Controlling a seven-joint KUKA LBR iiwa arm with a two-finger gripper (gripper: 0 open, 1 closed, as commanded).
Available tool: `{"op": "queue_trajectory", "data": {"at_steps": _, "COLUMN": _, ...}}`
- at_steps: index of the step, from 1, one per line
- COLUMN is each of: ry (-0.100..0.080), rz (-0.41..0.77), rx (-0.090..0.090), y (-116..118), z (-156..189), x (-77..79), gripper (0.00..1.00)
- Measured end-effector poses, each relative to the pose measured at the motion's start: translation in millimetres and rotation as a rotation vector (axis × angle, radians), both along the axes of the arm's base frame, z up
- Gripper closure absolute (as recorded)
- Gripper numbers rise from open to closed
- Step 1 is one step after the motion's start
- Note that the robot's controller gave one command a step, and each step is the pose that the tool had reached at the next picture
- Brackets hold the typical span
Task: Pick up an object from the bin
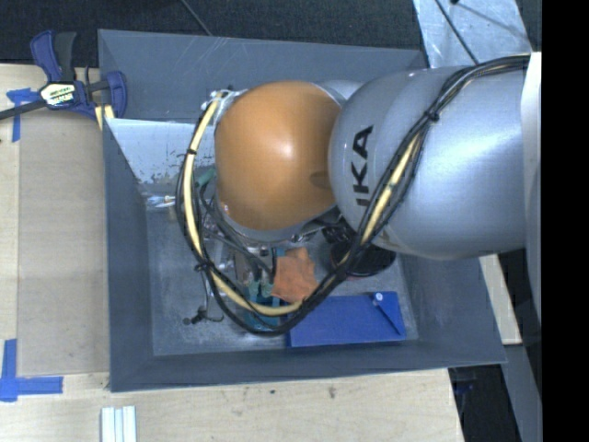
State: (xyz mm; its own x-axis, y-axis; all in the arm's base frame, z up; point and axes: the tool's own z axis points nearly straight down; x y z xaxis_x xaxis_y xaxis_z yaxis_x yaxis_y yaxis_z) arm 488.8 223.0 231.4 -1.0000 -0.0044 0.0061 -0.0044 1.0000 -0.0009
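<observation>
In the camera view we see a soft orange lump (294, 279) on the floor of the bin (129, 247), toward the lower edge and just right of the gripper (247, 267). A flat blue piece (345, 328) lies just below it. The arm reaches in from the right, and its orange wrist cover (271, 155) hangs over the bin's middle. We cannot tell whether the gripper is released or clenched.

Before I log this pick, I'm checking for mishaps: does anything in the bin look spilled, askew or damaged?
Nothing looks spilled or broken. A flat blue piece lies slightly askew by the bin's lower wall, an orange lump beside it. The arm's orange cover hides part of the floor.
</observation>
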Motion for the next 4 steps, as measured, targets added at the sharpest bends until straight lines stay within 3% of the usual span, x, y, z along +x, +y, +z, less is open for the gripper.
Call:
{"op": "queue_trajectory", "data": {"at_steps": 1, "ry": -0.008, "rz": -0.004, "rx": 0.002, "y": -1, "z": 5, "x": 1.9, "gripper": 0.00}}
{"op": "queue_trajectory", "data": {"at_steps": 2, "ry": -0.012, "rz": -0.011, "rx": 0.004, "y": -34, "z": -41, "x": 27.0, "gripper": 0.00}}
{"op": "queue_trajectory", "data": {"at_steps": 3, "ry": -0.007, "rz": -0.066, "rx": 0.001, "y": -87, "z": -56, "x": 8.5, "gripper": 0.00}}
{"op": "queue_trajectory", "data": {"at_steps": 4, "ry": -0.011, "rz": 0.036, "rx": 0.002, "y": -107, "z": -82, "x": 24.2, "gripper": 0.00}}
